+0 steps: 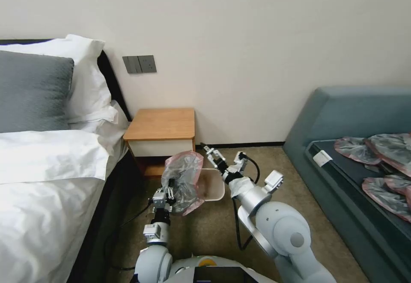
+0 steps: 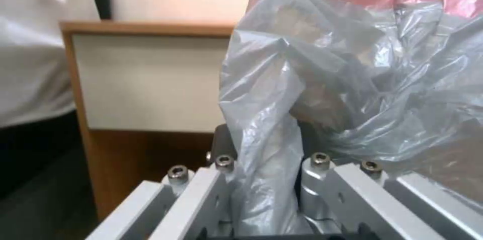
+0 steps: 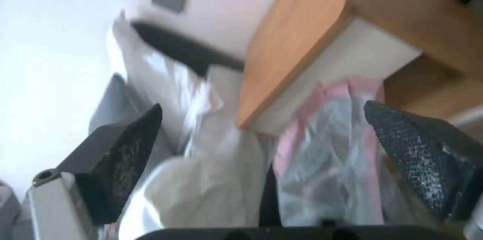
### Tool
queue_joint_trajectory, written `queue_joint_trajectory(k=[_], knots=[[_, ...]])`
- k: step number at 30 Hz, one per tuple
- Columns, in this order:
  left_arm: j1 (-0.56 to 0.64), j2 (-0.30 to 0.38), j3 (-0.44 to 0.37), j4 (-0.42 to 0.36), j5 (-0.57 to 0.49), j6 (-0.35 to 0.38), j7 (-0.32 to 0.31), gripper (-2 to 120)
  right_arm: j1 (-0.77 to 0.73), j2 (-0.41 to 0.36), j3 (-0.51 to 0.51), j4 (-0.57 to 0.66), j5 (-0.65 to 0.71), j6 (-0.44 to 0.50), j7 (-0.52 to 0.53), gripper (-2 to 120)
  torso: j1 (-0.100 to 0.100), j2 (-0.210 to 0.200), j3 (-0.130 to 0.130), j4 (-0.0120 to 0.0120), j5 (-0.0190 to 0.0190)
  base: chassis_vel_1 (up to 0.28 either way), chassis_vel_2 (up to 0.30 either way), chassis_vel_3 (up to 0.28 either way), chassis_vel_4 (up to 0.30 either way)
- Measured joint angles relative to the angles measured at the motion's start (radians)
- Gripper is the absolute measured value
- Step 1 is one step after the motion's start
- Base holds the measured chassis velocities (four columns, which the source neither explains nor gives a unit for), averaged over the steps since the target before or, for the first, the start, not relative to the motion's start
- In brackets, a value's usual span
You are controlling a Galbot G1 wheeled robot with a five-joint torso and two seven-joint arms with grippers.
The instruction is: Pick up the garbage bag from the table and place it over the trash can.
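Left gripper: clamped on a bunched fold of the garbage bag, holding it up over the near-left corner of the trash can.
Right gripper: fingers spread wide, empty, just beside the bag's pink rim.
Risk: the bag looks crumpled shut, so it could miss the can's mouth or slip free.
Room: a blue-grey sofa on the right; the table stands close behind.

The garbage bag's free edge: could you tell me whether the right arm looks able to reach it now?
Probably yes: the right gripper, fingers open, sits beside the garbage bag, nothing between them.
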Motion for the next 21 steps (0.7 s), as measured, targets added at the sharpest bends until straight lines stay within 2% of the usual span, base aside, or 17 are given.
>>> queue_joint_trajectory(k=[5,11,20,21], knots=[[0.002,-0.009,-0.026,-0.023,0.009,-0.008,-0.002,9,0.006,-0.005,-0.059,-0.031,-0.001,-0.043,0.003,100,0.0,0.0,0.0,0.0,-0.0001,0.0,0.0,0.0,0.0],[0.011,-0.009,-0.046,-0.063,0.007,-0.007,-0.003,9,0.026,0.011,-0.108,-0.068,-0.038,-0.051,-0.004,100,0.0,0.0,0.0,0.0,0.0,0.0,0.0,0.0,0.0],[0.035,-0.007,-0.052,-0.104,0.005,-0.003,0.001,9,0.039,0.031,-0.12,-0.115,-0.092,-0.045,-0.052,99,0.0,0.0,0.0,0.0,0.0,0.0,0.0,0.0,0.0],[0.04,-0.01,-0.05,-0.11,0.008,-0.002,0.002,9,0.041,0.035,-0.119,-0.121,-0.093,-0.041,-0.06,95,0.0,0.0,0.0,0.0,0.0,0.0,0.0,0.0,0.0]])
